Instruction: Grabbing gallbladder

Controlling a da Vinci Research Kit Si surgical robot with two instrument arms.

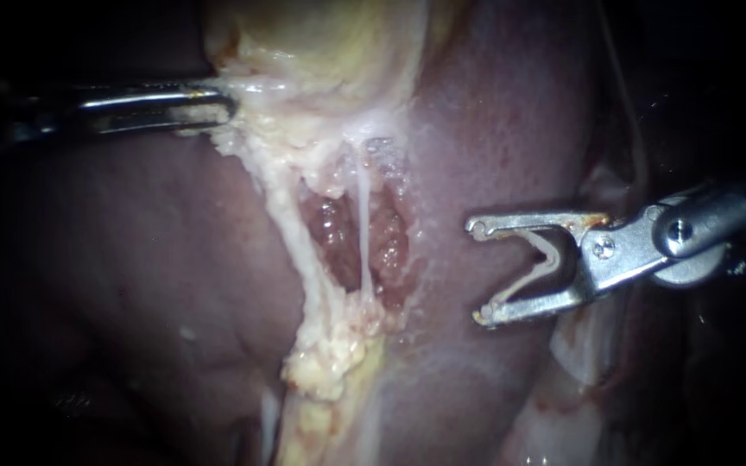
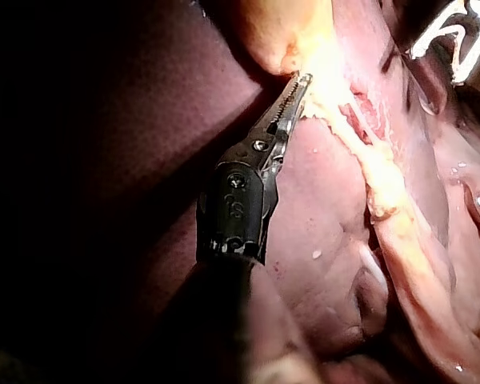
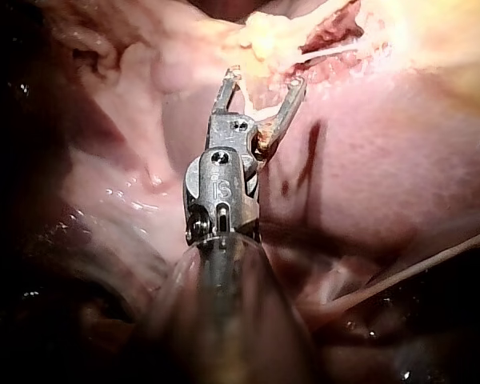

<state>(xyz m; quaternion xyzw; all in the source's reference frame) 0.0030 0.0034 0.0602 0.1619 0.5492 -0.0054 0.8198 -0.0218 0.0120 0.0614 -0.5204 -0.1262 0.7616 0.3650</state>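
The gallbladder (image 1: 321,43) is a pale yellow sac, and its ragged fatty edge runs down across the dark red liver (image 1: 131,259). My left instrument (image 1: 222,108) comes in level from the left, its jaws shut on the gallbladder's lower edge with pale tissue pinched between them. In the left wrist view the toothed jaws (image 2: 300,84) end in that same bright tissue under the gallbladder (image 2: 280,32). My right instrument (image 1: 477,272) hangs over the liver to the right of the opened window. Its jaws are wide open and grip no tissue. In its own view the jaws (image 3: 264,78) stop short of the yellow fat.
A thin white tube (image 1: 363,216) runs down through the raw, reddish opened window (image 1: 386,242). A fat ridge (image 1: 325,362) continues below it. Smooth liver (image 3: 368,160) lies beside the right instrument's shaft. A pale thread (image 3: 416,268) crosses near that shaft.
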